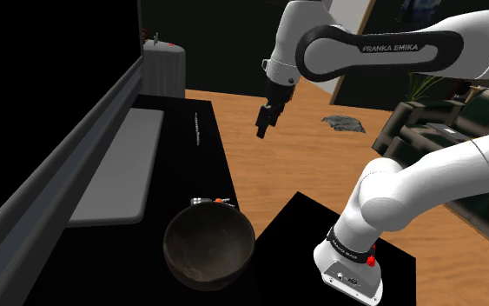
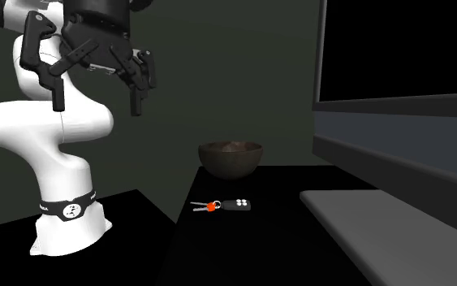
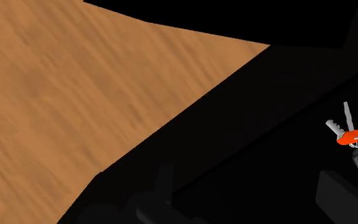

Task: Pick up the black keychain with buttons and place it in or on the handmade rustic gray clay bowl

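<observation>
I see one black two-finger gripper (image 2: 97,101) hanging high in the air, its fingers spread wide apart and holding nothing. Well below it and off to one side, a single keychain, a flat black fob with pale buttons (image 2: 236,205), lies on the black tabletop (image 2: 283,244). A red tag (image 2: 211,206) joins it to two small silver keys (image 2: 198,205). In the shoulder view, it sits just beyond the far rim of the one dark, rough, rounded clay bowl (image 1: 208,248), near it but not touching. I judge the keychain light. The fob looks stiff and probably smooth enough to slip, and the keys will likely swing loose from the tag once lifted. Since it lies so low, I would pinch the fob across its narrow sides, fingertips nearly brushing the table, and leave the keys to trail.
</observation>
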Controlling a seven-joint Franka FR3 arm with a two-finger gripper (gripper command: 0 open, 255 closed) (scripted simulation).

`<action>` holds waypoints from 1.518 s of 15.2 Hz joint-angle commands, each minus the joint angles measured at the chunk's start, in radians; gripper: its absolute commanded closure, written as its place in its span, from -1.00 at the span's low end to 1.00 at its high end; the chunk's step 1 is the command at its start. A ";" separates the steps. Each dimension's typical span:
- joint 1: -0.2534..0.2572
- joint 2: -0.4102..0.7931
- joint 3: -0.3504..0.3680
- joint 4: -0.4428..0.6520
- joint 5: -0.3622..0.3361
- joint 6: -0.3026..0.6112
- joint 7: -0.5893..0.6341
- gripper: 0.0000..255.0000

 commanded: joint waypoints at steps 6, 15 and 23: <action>0.098 0.120 0.062 -0.073 0.060 0.193 -0.025 -1.00; 0.214 0.328 0.145 -0.104 0.119 0.436 -0.071 -1.00; 0.223 0.427 0.165 -0.135 0.115 0.566 -0.069 -1.00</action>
